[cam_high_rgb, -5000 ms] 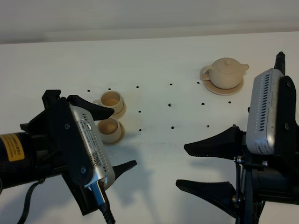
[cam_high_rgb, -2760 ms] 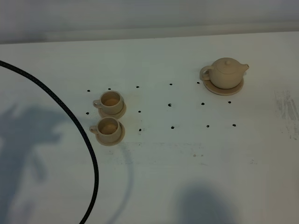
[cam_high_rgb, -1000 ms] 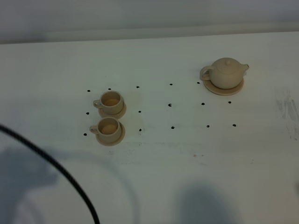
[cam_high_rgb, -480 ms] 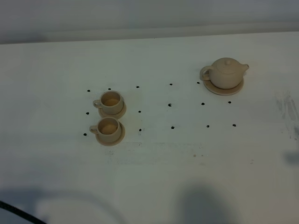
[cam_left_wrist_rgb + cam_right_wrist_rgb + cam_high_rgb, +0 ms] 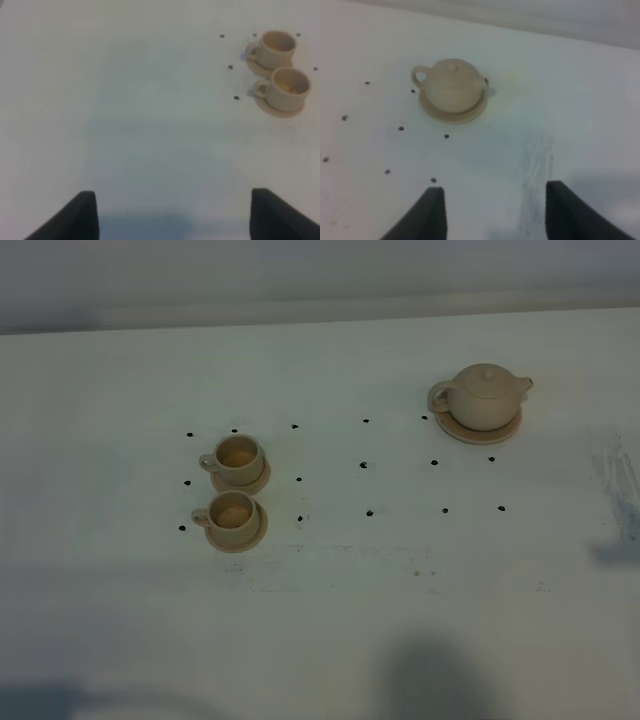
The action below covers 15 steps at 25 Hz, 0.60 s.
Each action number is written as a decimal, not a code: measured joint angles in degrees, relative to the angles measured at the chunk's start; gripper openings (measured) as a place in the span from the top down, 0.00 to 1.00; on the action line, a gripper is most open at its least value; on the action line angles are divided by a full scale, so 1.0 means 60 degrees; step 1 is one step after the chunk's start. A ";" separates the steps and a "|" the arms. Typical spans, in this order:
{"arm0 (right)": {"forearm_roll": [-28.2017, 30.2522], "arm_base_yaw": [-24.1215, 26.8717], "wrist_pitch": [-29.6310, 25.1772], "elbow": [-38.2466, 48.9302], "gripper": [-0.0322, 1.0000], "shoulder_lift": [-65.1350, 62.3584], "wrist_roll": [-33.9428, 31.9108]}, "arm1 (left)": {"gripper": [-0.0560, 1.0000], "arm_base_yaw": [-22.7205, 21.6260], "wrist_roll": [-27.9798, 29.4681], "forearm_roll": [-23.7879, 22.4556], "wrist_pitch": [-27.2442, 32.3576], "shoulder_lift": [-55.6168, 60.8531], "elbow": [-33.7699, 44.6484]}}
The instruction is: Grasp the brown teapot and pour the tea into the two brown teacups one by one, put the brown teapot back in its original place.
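On dotted white table: brown teapot.

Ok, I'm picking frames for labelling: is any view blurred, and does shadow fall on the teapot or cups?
Exterior high: slightly soft, with grey shadows only along the near and right edges of the table, clear of the teapot, the far cup and the near cup. Left wrist: mildly blurred, evenly lit. Right wrist: soft, teapot evenly lit.
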<state>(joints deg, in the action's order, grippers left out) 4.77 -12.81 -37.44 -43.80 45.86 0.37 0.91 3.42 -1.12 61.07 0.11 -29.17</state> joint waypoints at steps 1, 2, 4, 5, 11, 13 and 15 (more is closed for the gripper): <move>0.0000 0.0000 0.0071 0.0000 0.55 0.0118 0.0018 | 0.39 0.0000 -0.0086 0.0014 0.0000 0.0000 0.0000; 0.0000 0.0000 0.0129 0.0000 0.55 0.0242 0.0028 | 0.40 0.0000 -0.0174 0.0039 0.0000 0.0000 0.0010; 0.0000 0.0000 0.0185 0.0000 0.56 0.0476 0.0039 | 0.40 0.0000 -0.0265 0.0065 0.0000 0.0000 0.0019; 0.0000 0.0000 0.0207 0.0000 0.56 0.0585 0.0047 | 0.40 0.0000 -0.0273 0.0065 0.0000 0.0000 0.0019; -0.0008 0.0000 0.0402 0.0000 0.58 0.0862 0.0047 | 0.40 0.0000 -0.0304 0.0065 0.0000 0.0000 0.0019; -0.0008 0.0000 0.0402 0.0000 0.58 0.0862 0.0084 | 0.40 -0.0090 -0.0304 0.0065 0.0000 0.0031 0.0019; -0.0008 0.0000 0.0402 0.0000 0.58 0.0862 0.0104 | 0.40 -0.0157 -0.0304 0.0065 0.0000 0.0031 0.0019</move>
<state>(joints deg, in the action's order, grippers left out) 4.72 -12.81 -35.03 -43.80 51.03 0.99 -0.03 1.60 -0.73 61.07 0.30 -29.06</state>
